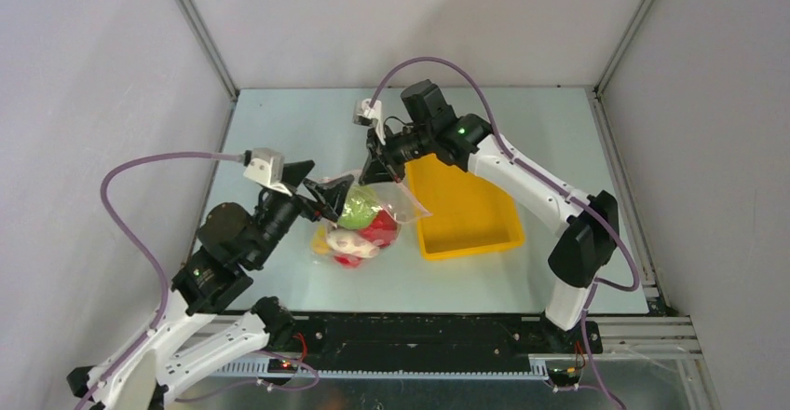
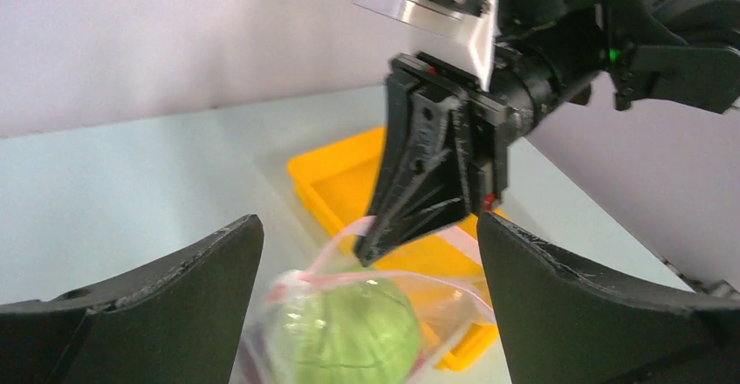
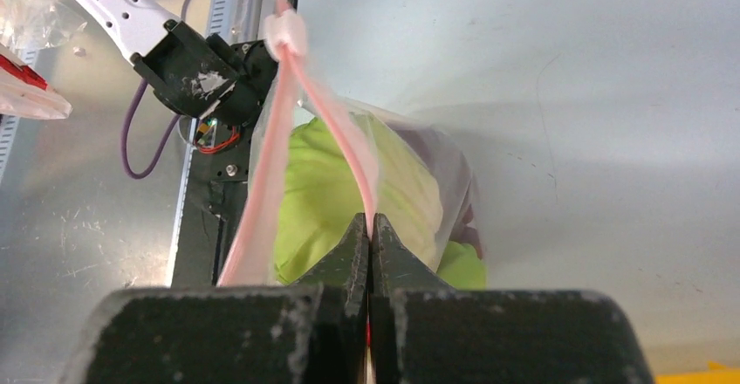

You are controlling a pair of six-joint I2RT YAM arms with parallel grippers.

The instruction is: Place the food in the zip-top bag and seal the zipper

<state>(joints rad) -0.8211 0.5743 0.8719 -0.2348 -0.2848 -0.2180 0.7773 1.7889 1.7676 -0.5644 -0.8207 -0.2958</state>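
left claw (image 1: pixel 328 196) was wide open, holding nothing, its tips just left of the bag (image 1: pixel 410 207) mouth. the bag sat mid table, hanging partly lifted, with the green cabbage (image 2: pixel 349 340) on top inside it and red, white and yellow food (image 1: pixel 359 242) bunched below; could not tell if every piece was inside the plastic. the zipper (image 3: pixel 359 153) was not sealed: in the right wrist view its two pink strips ran apart with the cabbage showing between them. right claw (image 1: pixel 377 170) was clamped tight on one pink strip at the bag's far right top, holding it up. yellow tray (image 1: pixel 466 216) was just right of the bag.

step, by my read: loading looked about done, sealing was in hand. next move called for the left claw to close over both strips together and run along them while the right one kept the edge taut.
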